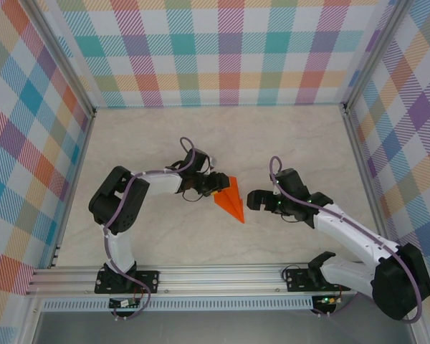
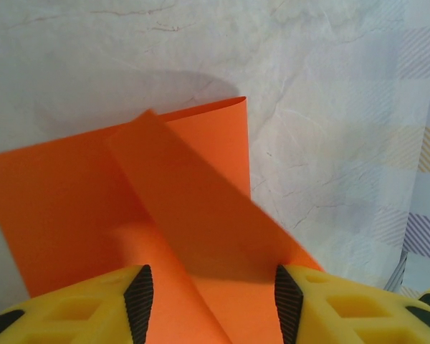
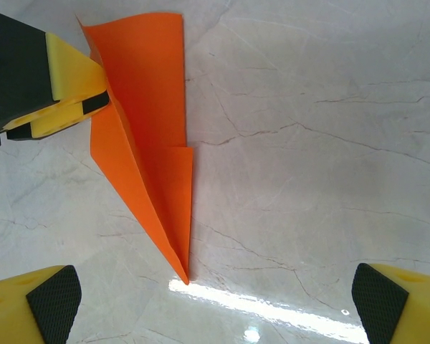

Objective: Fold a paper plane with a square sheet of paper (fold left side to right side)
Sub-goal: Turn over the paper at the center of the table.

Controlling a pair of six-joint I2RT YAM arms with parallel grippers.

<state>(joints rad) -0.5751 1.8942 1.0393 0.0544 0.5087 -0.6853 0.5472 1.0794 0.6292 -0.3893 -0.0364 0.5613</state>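
Paper plane (image 1: pixel 231 200) lay near ctr of the table (image 1: pixel 150 136), a touch closer to the near edge than the far one. Bright orange, folded to a narrow dart w/ a ctr crease. Sharp tip pointed toward the near edge, slightly right; wide tail end faced the far edge. One wing lay flat on the surface, and the other flap stood up at an angle along the crease.

L gripper (image 1: pixel 213 188) was at the tail end, on the plane's left side. Jaws stood apart, w/ the paper running btwn the two black pads (image 2: pixel 138 301); the raised flap crossed the gap diagonally. Couldn't tell whether either pad touched the paper. In the R wrist view, one of the L gripper's yellow fingers sat against the plane's left edge near the tail.

R gripper (image 1: pixel 252 201) was just right of the plane, near the tip, not touching it. Jaws wide apart, w/ bare marble and the plane's tip in the gap, both fingers well clear of the paper.
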